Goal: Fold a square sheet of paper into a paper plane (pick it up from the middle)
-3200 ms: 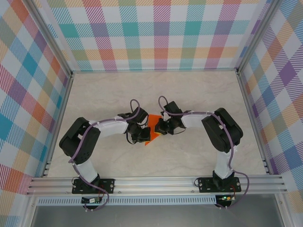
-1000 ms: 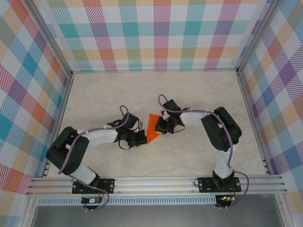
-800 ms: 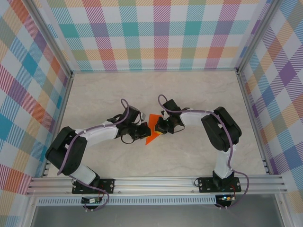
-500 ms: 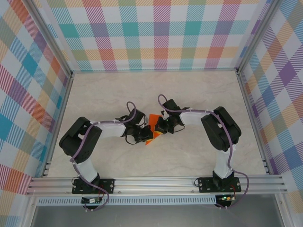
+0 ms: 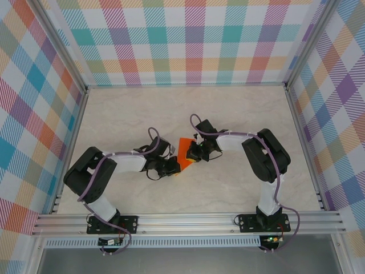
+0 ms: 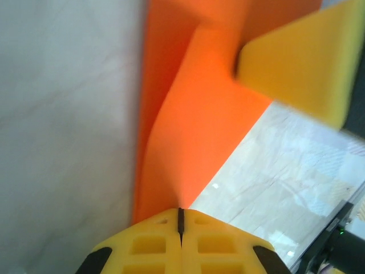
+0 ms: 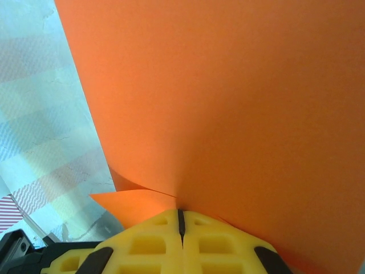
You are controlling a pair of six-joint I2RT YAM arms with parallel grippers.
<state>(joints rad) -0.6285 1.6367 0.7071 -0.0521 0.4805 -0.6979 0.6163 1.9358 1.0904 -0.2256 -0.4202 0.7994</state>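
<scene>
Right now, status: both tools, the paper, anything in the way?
Left tool shut on orange paper. Right tool shut on it too. Paper partly folded, between them. Only the tools crowd each other.

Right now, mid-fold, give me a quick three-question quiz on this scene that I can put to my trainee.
1. True or false: the left hand stands open.
2. In the top view, the sheet of paper sits: A against the far wall, B between the two hands, C beside the arm bases.
3. Fill in: the right hand is shut on the ____.

Key: 1 false, it is shut on the sheet; 2 B; 3 sheet of paper.
</scene>
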